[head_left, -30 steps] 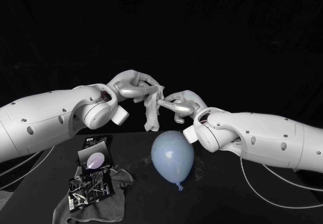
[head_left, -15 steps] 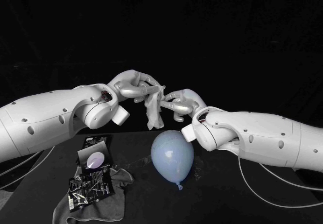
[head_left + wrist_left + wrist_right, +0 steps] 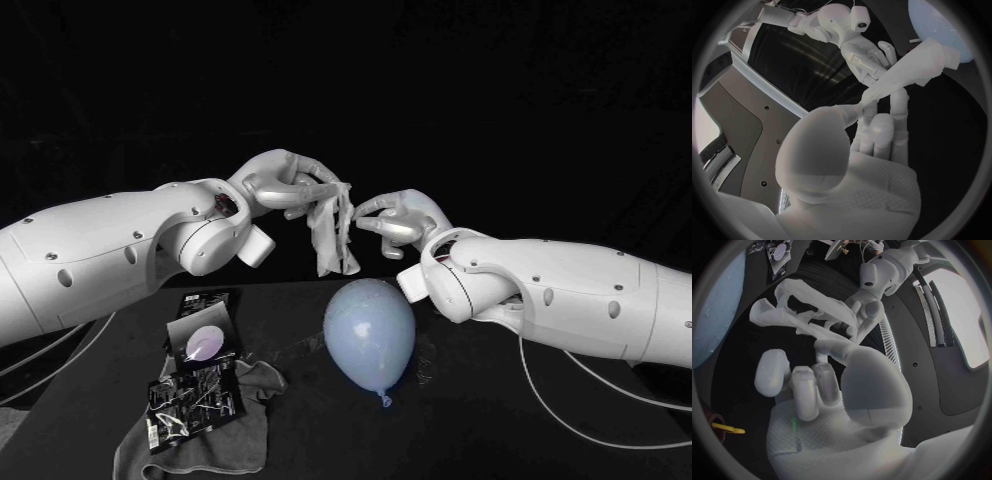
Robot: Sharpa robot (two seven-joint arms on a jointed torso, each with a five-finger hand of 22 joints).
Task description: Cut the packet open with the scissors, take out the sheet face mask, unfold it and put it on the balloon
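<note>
**Unfolding step.** I am pinching the top of the sheet face mask [image 3: 335, 240] in my left hand [image 3: 289, 185], and it is hanging as a narrow folded strip above the balloon [image 3: 371, 335], which is lying at the table's [image 3: 476, 420] centre. My right hand [image 3: 397, 220] is hovering at the mask's 3 o'clock with fingers curled; whether it is gripping an edge I cannot tell. Next, I judge, it is needing a free edge to draw the folds apart.
</note>
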